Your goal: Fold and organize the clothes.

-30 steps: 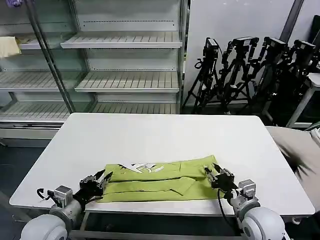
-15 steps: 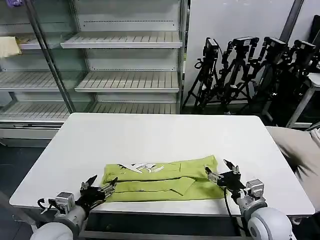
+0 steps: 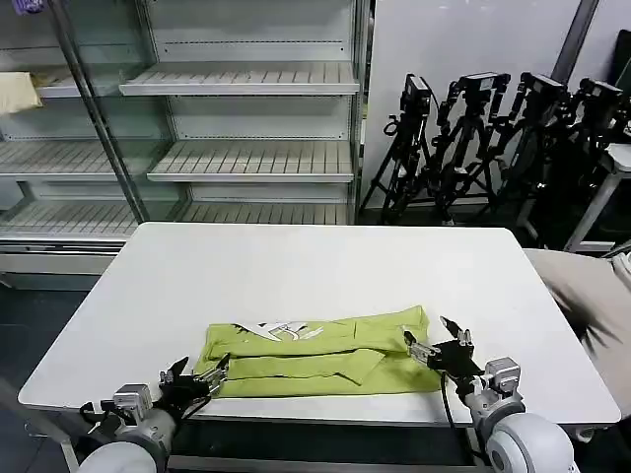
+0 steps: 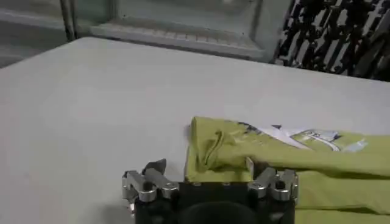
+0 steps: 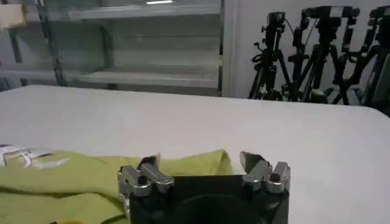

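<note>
T-shirt (image 3: 320, 351), lime green with a white print, lies folded into a long band near the front edge of the white surface (image 3: 325, 266). Behind stand bare shelves (image 3: 246, 79) and black tripods (image 3: 493, 138). My left fingers (image 3: 197, 377) spread wide at its left end; my right fingers (image 3: 439, 345) spread wide at its right end, holding nothing.

The T-shirt (image 3: 320, 353) near the table's front edge is lime yellow-green with a small white print (image 3: 278, 329). The table (image 3: 315, 276) is plain white.
</note>
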Controlling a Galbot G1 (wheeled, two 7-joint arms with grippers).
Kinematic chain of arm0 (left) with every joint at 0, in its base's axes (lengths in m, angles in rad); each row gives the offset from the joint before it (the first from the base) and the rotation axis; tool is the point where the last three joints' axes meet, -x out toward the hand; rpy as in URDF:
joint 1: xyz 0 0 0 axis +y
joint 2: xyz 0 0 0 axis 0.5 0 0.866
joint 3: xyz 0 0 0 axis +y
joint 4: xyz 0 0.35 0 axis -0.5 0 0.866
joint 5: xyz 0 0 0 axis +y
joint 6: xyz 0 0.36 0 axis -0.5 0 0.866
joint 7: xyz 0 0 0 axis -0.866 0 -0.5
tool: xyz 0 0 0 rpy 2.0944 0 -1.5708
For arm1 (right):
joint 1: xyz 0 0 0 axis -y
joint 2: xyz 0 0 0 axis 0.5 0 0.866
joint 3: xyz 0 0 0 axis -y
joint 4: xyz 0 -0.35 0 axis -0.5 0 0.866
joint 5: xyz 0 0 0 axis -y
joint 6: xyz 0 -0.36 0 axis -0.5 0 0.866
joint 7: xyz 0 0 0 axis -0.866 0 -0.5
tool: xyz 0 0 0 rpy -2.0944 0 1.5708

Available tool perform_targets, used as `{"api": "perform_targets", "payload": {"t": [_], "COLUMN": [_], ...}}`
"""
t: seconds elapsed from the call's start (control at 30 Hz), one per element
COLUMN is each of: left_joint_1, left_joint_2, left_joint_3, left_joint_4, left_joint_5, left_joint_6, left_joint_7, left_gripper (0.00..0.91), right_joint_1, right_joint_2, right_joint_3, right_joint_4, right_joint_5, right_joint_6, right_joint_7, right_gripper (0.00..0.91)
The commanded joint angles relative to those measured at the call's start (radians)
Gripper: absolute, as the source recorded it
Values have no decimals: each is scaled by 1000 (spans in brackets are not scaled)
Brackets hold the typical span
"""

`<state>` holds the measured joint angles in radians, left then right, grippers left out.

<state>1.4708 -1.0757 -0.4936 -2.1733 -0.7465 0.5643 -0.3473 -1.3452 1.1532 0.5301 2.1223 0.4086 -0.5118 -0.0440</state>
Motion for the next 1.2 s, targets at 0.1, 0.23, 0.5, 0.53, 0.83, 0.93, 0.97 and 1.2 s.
{"api": "perform_targets", "payload": {"t": [0.1,0.23,0.5,0.53,0.83,0.93,0.97,1.2], "left_joint_1": [16,-4,-22,-23,-48,-55,-53,-34], "left_joint_2": [-32,-39,-51,-51,-37,3,22,138], "left_joint_3": [25,26,41,42,23,-8,-21,-138], "left_joint_4": [5,22,28,29,48,52,56,87], "left_joint_5": [-17,-17,-7,-4,31,53,71,82], "left_joint_6": [5,2,2,2,-1,-1,-2,-13], "left_joint_7": [-30,-31,-30,-30,-22,-16,-8,21], "left_gripper": [10,10,10,10,10,20,10,10], "right_joint_1": [-8,-16,-27,-28,-31,-33,-33,-32], "right_joint_2": [8,8,16,18,28,31,31,30], "right_joint_3": [-2,2,5,4,-5,-8,-8,-11], "right_joint_4": [-9,-6,-3,-3,-3,-3,-3,-5], "right_joint_5": [-16,-21,-29,-31,-46,-49,-49,-53], "right_joint_6": [4,6,9,10,12,13,13,19], "right_joint_7": [-2,-2,-1,-1,1,1,2,6], "right_gripper": [907,907,907,907,907,907,907,907]}}
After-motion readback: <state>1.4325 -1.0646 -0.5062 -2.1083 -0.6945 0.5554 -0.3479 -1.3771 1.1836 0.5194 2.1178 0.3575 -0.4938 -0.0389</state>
